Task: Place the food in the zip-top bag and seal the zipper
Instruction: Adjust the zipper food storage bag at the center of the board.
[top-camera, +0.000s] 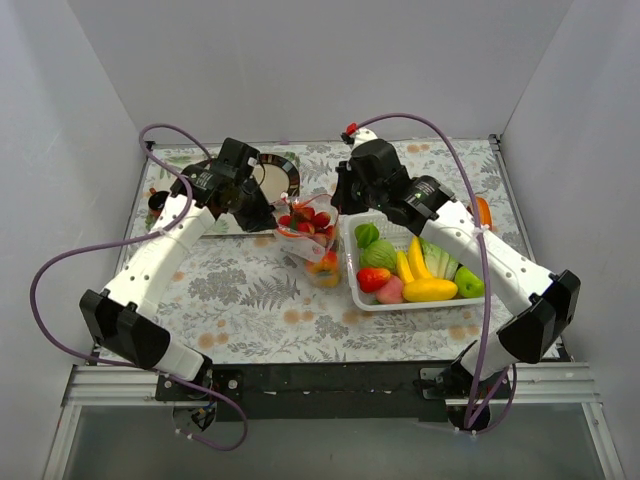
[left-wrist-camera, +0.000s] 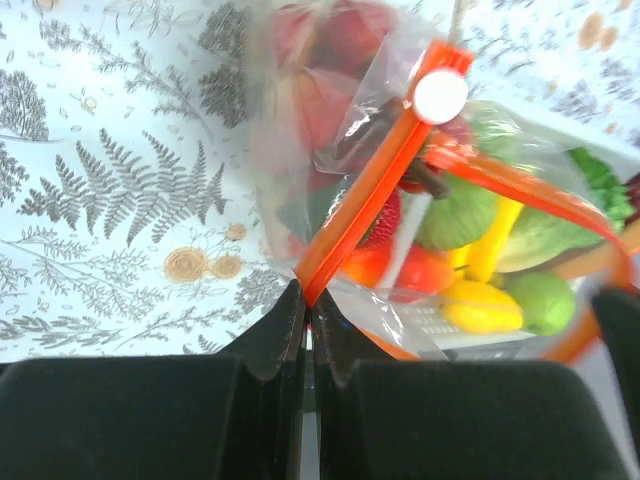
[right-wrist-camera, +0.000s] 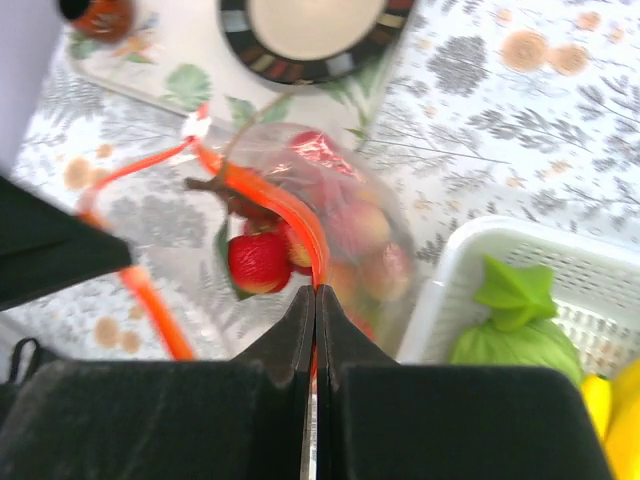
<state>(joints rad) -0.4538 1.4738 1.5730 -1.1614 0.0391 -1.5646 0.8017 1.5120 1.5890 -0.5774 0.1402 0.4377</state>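
**Bag held for sealing.** Both arms suspend the zip-top bag (top-camera: 310, 240) between them, just beside the white basket (top-camera: 352, 290). The left gripper (left-wrist-camera: 305, 297) has its jaws pressed together on one end of the zipper (left-wrist-camera: 372, 205). The right gripper (right-wrist-camera: 315, 296) pinches the strip likewise, probably to keep it taut. The strip's halves part, so the mouth appears unsealed. Some food (right-wrist-camera: 258, 262) sits inside; more lies in the basket. The bench (top-camera: 240, 300), under a fern-print cloth, also bears a dark-rimmed plate (top-camera: 288, 178); plain grey walls (top-camera: 300, 70) enclose it.

Left claw (left-wrist-camera: 306, 303) pinched on orange zipper (left-wrist-camera: 372, 195), clear zip-top bag (left-wrist-camera: 272, 150) holding food (left-wrist-camera: 325, 45), fern-print tablecloth (left-wrist-camera: 120, 200)
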